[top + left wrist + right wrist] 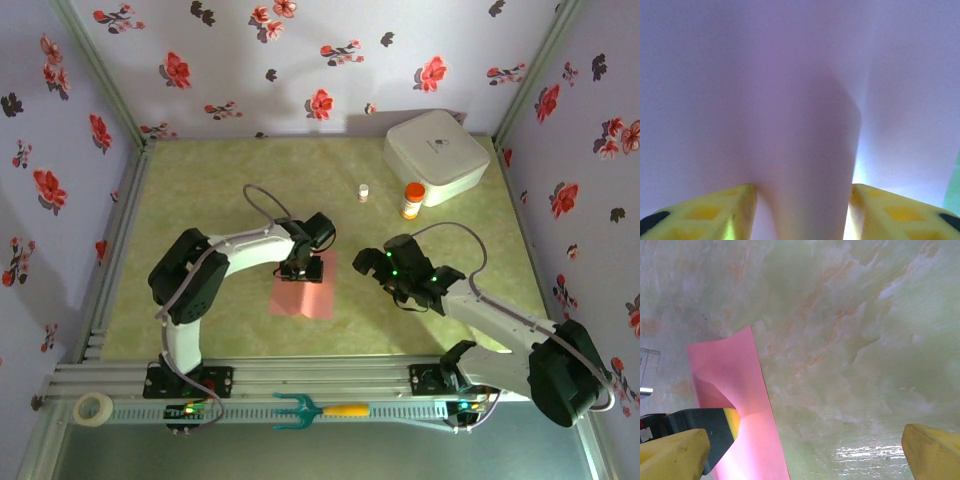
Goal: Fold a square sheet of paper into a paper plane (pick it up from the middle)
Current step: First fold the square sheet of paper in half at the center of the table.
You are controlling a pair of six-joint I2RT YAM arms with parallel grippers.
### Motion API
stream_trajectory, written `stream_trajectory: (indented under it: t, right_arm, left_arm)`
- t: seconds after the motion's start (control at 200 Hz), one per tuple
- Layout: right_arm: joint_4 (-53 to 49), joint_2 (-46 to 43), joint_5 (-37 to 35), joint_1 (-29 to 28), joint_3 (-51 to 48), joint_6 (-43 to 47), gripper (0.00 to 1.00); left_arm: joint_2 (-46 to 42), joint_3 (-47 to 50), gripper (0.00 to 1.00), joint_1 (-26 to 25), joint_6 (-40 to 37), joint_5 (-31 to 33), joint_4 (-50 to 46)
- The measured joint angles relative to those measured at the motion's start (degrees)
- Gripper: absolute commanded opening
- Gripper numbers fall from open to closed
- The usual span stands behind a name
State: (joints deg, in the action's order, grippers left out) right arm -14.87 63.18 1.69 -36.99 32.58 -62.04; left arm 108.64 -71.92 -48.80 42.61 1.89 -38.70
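Lying along the near rail: a roll of tape (95, 407) and, to its right, a teal fork with an orange handle (315, 409). Resting on the marbled green table (200, 180) just beyond the arm bases, between the two grippers: the square sheet of paper (303, 292), salmon-pink. Pinching the sheet's far middle from above with the left gripper (300, 268). In its wrist view, bunching the paper (805, 150) into a raised hump between the yellow fingers (715, 210), the hump touching both inner faces, the jaws partway closed and pinching it. Hovering just right of the sheet with the right gripper (378, 265), apart from it and holding nothing. Spreading its jaws wide over bare table, the sheet's edge (740, 390) showing at the left of its wrist view. Standing farther back, well apart from the paper: a small white bottle (364, 192), an orange-capped bottle (411, 200) beside it, and behind them a white rounded box (436, 155) near the far right corner. Closing in the space: floral walls (300, 60).
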Motion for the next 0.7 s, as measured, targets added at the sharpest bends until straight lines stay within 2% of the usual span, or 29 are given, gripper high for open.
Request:
stream_trajectory:
  t: [0.41, 0.7]
  right_arm:
    - [-2.49, -0.50, -1.99, 0.17, 1.05, 0.31, 0.99]
    - [-4.79, -4.87, -5.14, 1.46, 1.05, 1.95, 0.99]
  left_arm:
    - [-8.50, 2.91, 0.37, 0.00, -1.16, -3.08, 6.32]
    - [-16.87, 9.49, 0.34, 2.80, 1.77, -14.01, 19.65]
